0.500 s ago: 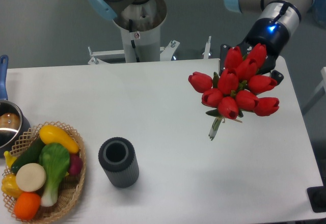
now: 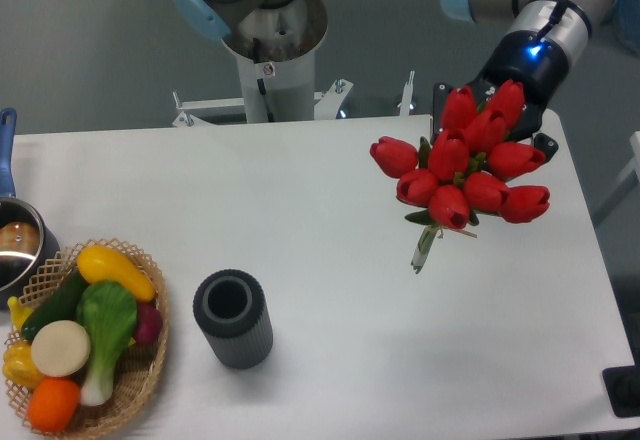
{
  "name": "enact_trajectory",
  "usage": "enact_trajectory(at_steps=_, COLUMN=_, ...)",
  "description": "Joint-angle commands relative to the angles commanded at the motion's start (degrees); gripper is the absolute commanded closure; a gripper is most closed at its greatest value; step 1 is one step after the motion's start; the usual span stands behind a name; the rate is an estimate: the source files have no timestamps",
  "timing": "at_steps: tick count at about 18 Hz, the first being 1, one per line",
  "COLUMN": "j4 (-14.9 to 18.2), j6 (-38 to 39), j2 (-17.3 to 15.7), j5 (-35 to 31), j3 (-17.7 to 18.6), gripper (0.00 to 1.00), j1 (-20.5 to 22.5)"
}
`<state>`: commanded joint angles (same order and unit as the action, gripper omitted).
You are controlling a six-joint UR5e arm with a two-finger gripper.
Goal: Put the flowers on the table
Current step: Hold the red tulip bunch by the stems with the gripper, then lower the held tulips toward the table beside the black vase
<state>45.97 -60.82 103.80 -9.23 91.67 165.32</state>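
Note:
The flowers, a bunch of red tulip buds with green leaves and pale stems, hang tilted in the air over the right side of the white table. The stem ends point down and to the left, above the tabletop. My gripper is behind the buds at the upper right, shut on the bunch. The blooms hide its fingers; only black parts of it show at the edges.
A dark grey ribbed cylinder vase stands upright at the front left of centre. A wicker basket of toy vegetables sits at the front left corner, with a pot behind it. The arm's base column stands at the back.
The bunch of flowers has shifted very slightly up and to the right with the gripper. Nothing else has moved.

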Motion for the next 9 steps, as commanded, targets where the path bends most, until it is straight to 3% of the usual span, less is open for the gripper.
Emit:
enact_trajectory(at_steps=3, j4=0.1, j6=0.3, j2=-1.1, j5=-9.6, j3=-0.1, gripper=0.69, j1=-0.5)
enact_trajectory(at_steps=9, j4=0.3, j6=0.3, j2=-2.9, j5=-21.6, j3=0.3, gripper=0.69, j1=-1.8)
